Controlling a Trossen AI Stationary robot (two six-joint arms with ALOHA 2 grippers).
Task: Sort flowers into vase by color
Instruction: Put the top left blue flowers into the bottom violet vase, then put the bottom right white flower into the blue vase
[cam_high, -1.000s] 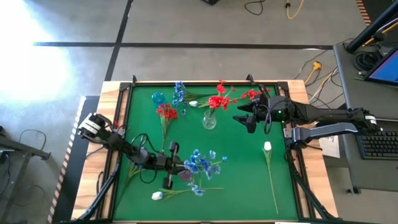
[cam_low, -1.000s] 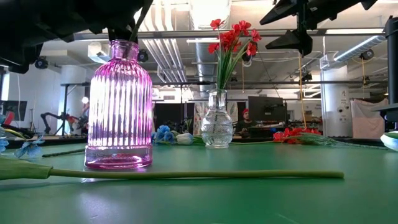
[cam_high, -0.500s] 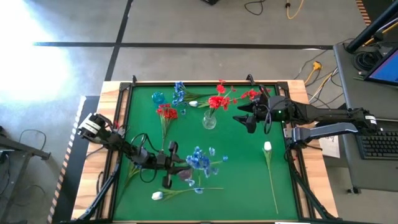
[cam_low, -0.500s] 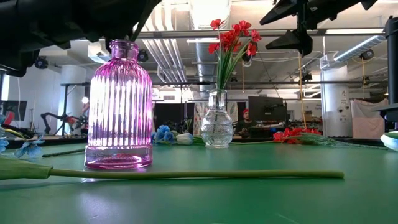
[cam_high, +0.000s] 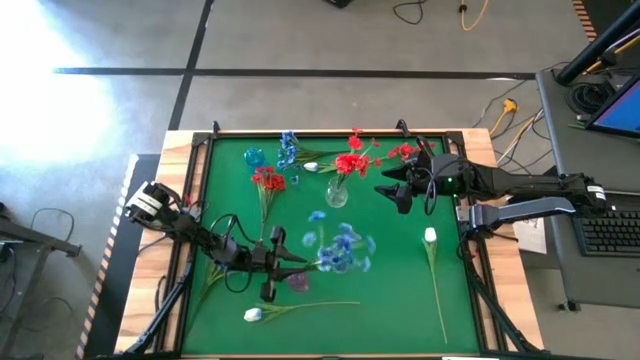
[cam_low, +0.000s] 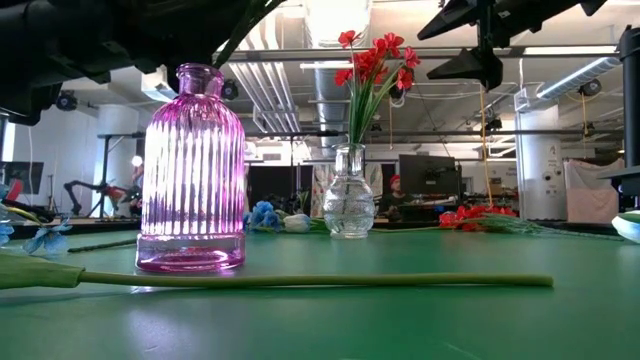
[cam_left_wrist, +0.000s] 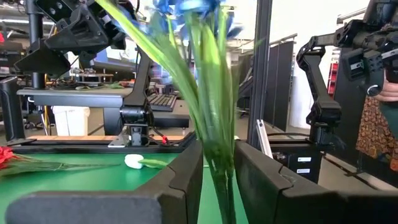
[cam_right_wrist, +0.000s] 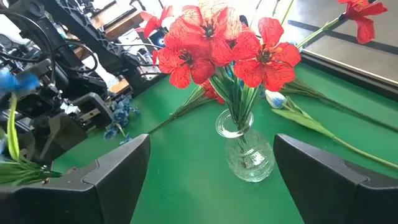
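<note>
Left wrist view shows the left gripper (cam_left_wrist: 214, 180) with its fingers parted only narrowly, a bunch of green stems of the blue flowers (cam_left_wrist: 199, 12) standing in the gap — whether the pads press the stems or have let go I cannot tell. From above, that gripper (cam_high: 283, 262) sits at the near left of the table, just beside the pink vase (cam_high: 299, 282), and the blue blooms (cam_high: 345, 250) fan out to its right. The right gripper (cam_high: 392, 190), its fingers spread wide and empty, hangs at the far right, just beside the clear vase (cam_high: 337, 193).

I judge the job partly done: the clear vase already holds red flowers (cam_right_wrist: 214, 43), and the blue spray looks to be going into the pink vase (cam_low: 192, 170). Still loose on the table — a red stem (cam_high: 267, 182) and blue stem (cam_high: 288, 150) far left, more red (cam_high: 402, 153) far right, a white flower (cam_high: 431, 238) right, another white one (cam_high: 254, 314) near.

The green mat (cam_high: 390, 300) lies in a wooden frame; beyond it a workshop with ceiling ducts and screens.
</note>
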